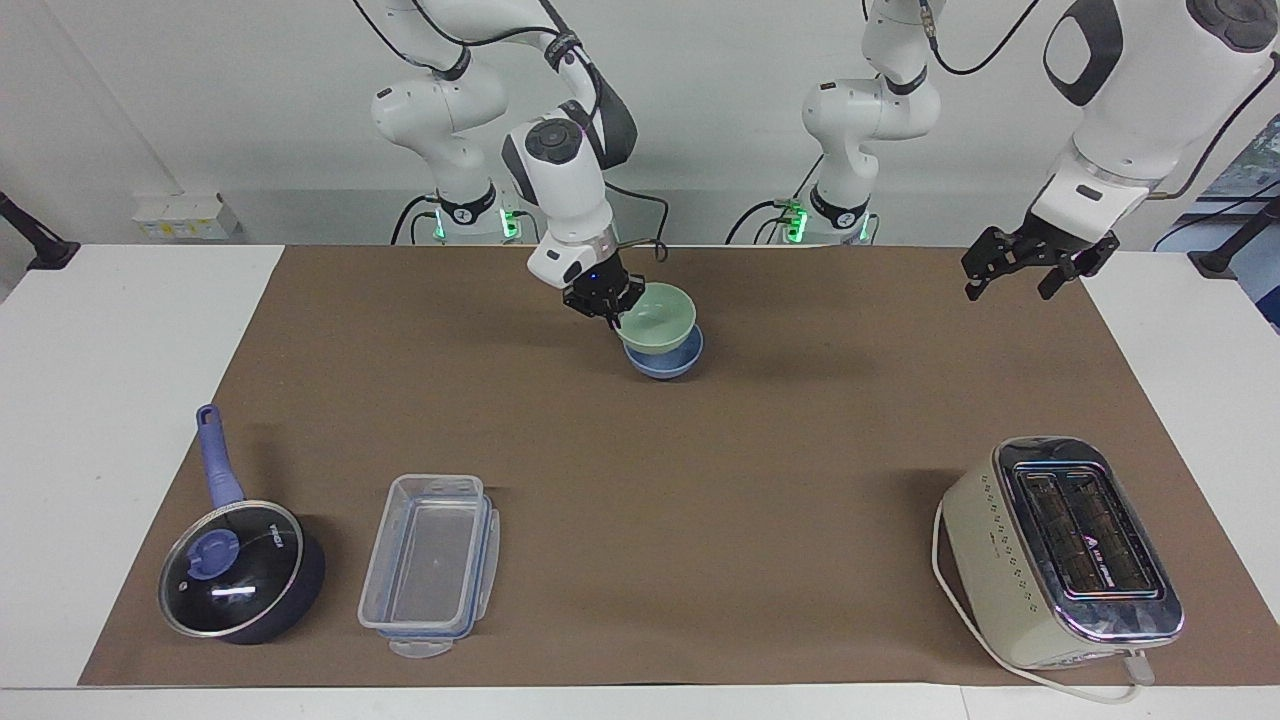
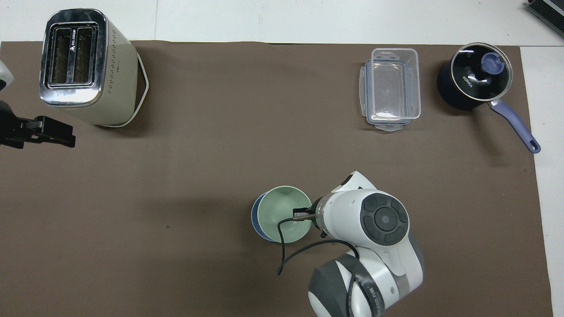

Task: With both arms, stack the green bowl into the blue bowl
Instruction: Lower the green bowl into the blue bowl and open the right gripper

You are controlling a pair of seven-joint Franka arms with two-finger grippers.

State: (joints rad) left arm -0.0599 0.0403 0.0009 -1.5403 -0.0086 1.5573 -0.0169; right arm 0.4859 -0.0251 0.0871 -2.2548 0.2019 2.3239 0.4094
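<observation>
Holding green bowl [image 1: 657,316], right gripper [image 1: 612,310], over blue bowl [image 1: 664,364]

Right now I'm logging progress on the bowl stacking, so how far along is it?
Done: the green bowl is picked up and brought over the blue bowl. In hand: the right gripper holds the green bowl by its rim, almost covering the blue one in the overhead view, though not centred on it. Left: lower it in and let go. The left gripper waits in the air over the left arm's end of the table.

Facing cam: high, across table, looks toward robots. Overhead: above robots' end, steeply down. Both share brown mat [image 1: 700,480].
</observation>
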